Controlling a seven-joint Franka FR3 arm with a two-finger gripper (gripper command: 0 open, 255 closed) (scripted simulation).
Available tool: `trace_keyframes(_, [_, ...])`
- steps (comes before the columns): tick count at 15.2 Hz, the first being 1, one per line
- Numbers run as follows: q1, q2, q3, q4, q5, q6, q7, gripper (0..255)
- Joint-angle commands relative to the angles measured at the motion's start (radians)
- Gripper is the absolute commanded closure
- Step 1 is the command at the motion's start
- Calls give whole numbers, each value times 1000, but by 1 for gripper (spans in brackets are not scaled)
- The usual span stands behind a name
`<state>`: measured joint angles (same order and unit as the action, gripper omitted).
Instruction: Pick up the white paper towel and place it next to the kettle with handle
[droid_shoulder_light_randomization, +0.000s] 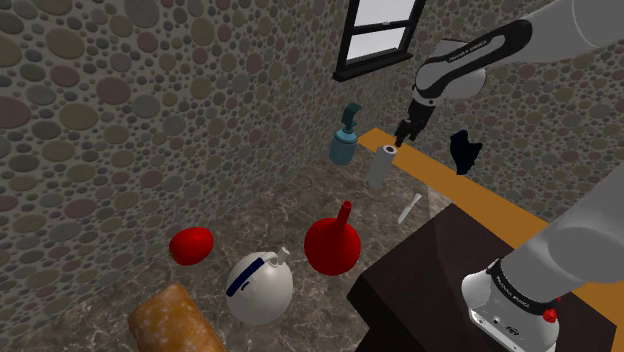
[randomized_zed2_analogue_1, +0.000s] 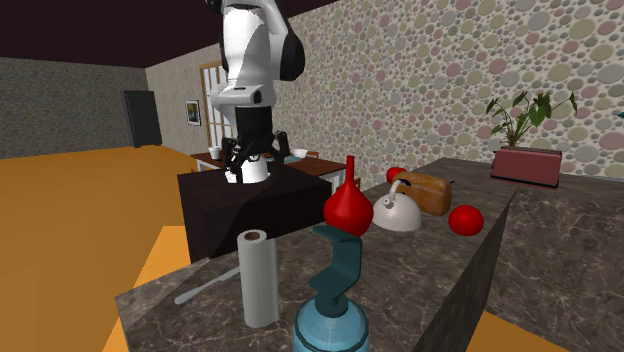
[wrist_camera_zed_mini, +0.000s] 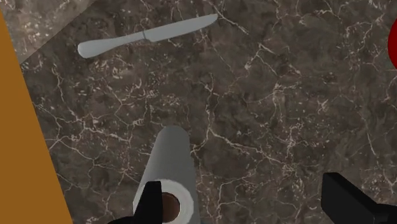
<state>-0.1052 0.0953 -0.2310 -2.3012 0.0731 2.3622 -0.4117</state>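
The white paper towel roll (droid_shoulder_light_randomization: 381, 163) stands upright near the counter's edge, a brown core showing at its top (wrist_camera_zed_mini: 168, 181). My gripper (droid_shoulder_light_randomization: 407, 133) hangs open just above it and off to one side. In the wrist view one finger (wrist_camera_zed_mini: 151, 202) overlaps the roll's top, the other finger (wrist_camera_zed_mini: 350, 200) is far from it, and the gripper (wrist_camera_zed_mini: 242, 186) holds nothing. The white kettle (droid_shoulder_light_randomization: 259, 287) with a handle sits further along the counter, in the shoulder view's lower left. The second exterior view has the roll (randomized_zed2_analogue_1: 259, 278) in front, the gripper (randomized_zed2_analogue_1: 247, 160) above the stand and the kettle (randomized_zed2_analogue_1: 398, 212) behind.
A knife (wrist_camera_zed_mini: 146, 36) lies on the dark marble counter (wrist_camera_zed_mini: 286, 95) near the roll. A blue soap dispenser (droid_shoulder_light_randomization: 345, 140) stands beside the roll. A red vase (droid_shoulder_light_randomization: 333, 243), a red round thing (droid_shoulder_light_randomization: 191, 244) and a bread loaf (droid_shoulder_light_randomization: 175, 320) surround the kettle. Orange floor (wrist_camera_zed_mini: 19, 127) lies past the edge.
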Motion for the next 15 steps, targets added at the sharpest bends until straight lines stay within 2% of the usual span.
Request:
trace_keyframes(1, [-14,82,-3,48,32,26,-43,0])
trace_keyframes(8, [-82,345,19,244,118,67,-152,0])
trace_keyframes(15, [-93,417,38,244,145,139,-170,0])
